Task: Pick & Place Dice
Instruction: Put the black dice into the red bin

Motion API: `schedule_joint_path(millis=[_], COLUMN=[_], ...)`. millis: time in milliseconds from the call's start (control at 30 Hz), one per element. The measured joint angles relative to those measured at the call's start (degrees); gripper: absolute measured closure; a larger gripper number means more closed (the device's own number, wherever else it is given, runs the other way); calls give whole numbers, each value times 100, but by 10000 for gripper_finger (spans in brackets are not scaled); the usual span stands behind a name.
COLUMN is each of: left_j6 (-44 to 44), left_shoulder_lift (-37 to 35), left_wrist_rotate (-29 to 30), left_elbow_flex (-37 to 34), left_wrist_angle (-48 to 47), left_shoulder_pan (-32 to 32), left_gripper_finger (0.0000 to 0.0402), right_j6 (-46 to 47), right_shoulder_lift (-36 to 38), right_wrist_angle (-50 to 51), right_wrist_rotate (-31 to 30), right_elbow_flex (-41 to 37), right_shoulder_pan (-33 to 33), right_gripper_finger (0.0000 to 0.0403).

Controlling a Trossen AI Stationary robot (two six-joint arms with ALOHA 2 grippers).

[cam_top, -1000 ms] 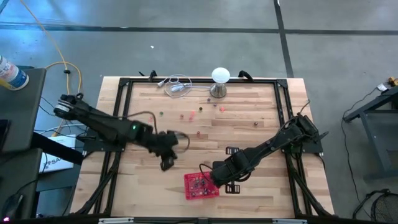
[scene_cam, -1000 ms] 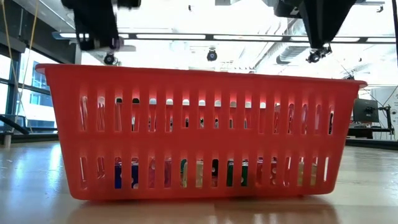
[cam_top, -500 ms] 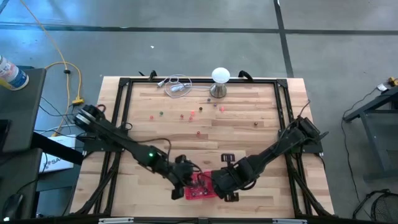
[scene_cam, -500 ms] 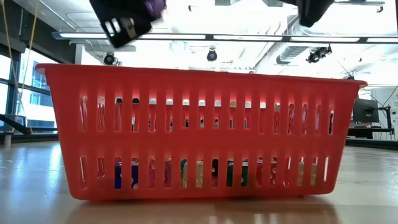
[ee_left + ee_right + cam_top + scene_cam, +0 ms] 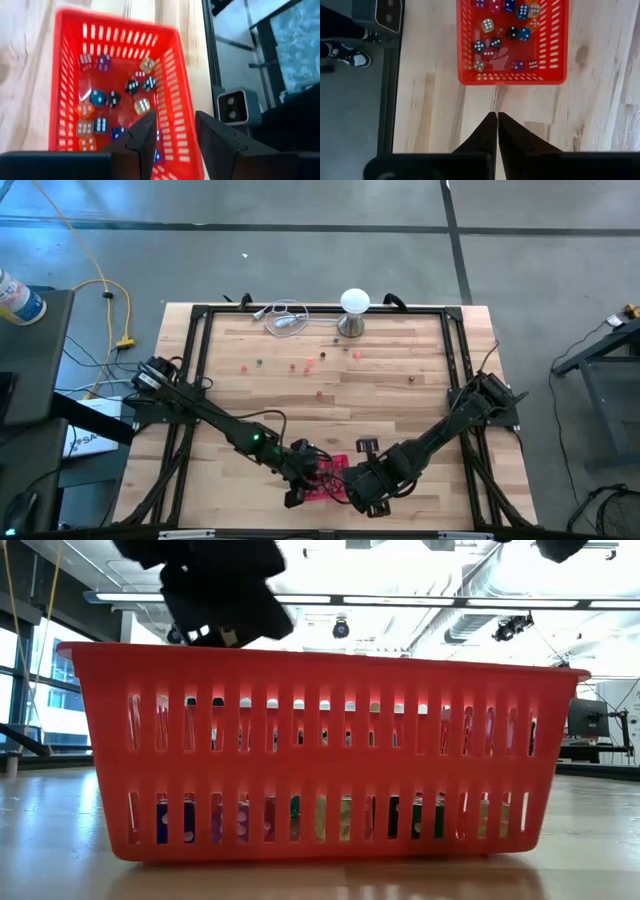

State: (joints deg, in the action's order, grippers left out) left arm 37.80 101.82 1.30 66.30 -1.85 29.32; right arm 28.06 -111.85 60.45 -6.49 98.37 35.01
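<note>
Dice (image 5: 112, 98): well over a dozen lie loose on the floor of the red basket (image 5: 175, 95), small spotted cubes in dark, blue, purple, cream and orange; an exact count cannot be made. About eight more lie scattered on the bare table (image 5: 400, 405) toward the far side, tiny red, pink and green specks (image 5: 308, 364) near the white ball-topped stand (image 5: 354, 310). One basket, one stand, one coil of white cable (image 5: 285, 318) beside the stand.

Left gripper (image 5: 172, 132): above the basket's edge, fingers parted with a clear gap, nothing between them.

Right gripper (image 5: 497, 131): just beside the basket over bare wood, fingers pressed together, holding nothing.
</note>
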Motion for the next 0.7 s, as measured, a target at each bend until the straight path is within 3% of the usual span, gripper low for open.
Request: schedule_joint_path(millis=[233,400,700], left_j6=[428,468,167], left_shoulder_lift=[-64,-192,-851], left_wrist_rotate=[200,-123,33], left_elbow_flex=[0,0,0], left_wrist_angle=[37,-173,-910], left_shoulder_pan=[-65,-280,-746], left_gripper_finger=[272,272,291], right_j6=[276,635,2183], right_shoulder_lift=[0,0,610], right_wrist_angle=[87,343,2433], right_wrist_rotate=[-149,-271,-1514], right_elbow_flex=[0,0,-1], right_shoulder_pan=[63,125,355], right_gripper_finger=[400,401,401])
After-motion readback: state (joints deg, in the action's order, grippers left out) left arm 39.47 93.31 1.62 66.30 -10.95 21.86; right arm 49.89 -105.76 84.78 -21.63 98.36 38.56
